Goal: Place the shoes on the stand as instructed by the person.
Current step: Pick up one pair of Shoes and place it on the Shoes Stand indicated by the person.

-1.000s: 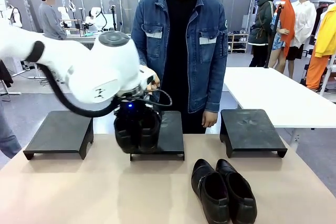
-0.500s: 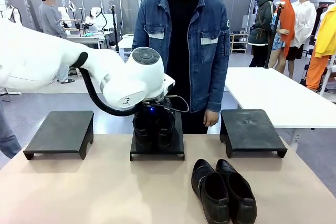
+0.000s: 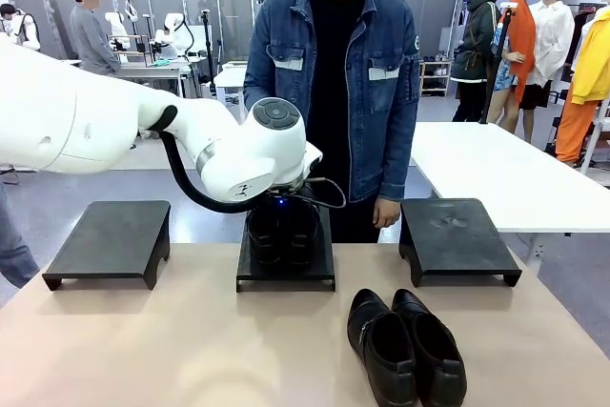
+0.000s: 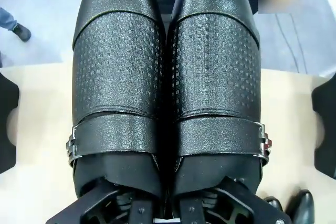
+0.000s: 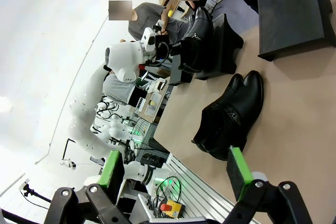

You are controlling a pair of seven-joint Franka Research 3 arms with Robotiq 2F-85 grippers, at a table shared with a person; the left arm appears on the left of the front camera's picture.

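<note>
Your left gripper (image 4: pixel 167 208) is clamped on the held pair of shoes (image 3: pixel 282 235), pinching both together at the heel end. They are at the middle stand (image 3: pixel 286 275), straight in front of the person (image 3: pixel 329 73), so I judge that is the stand chosen, though I cannot tell whether the toes touch it. The left wrist view shows that grip close up, the front view shows the second pair (image 3: pixel 405 345) lying on the table (image 3: pixel 143 350) near the right stand (image 3: pixel 457 235), and the right wrist view shows your right gripper (image 5: pixel 174 174) spread wide and empty.
</note>
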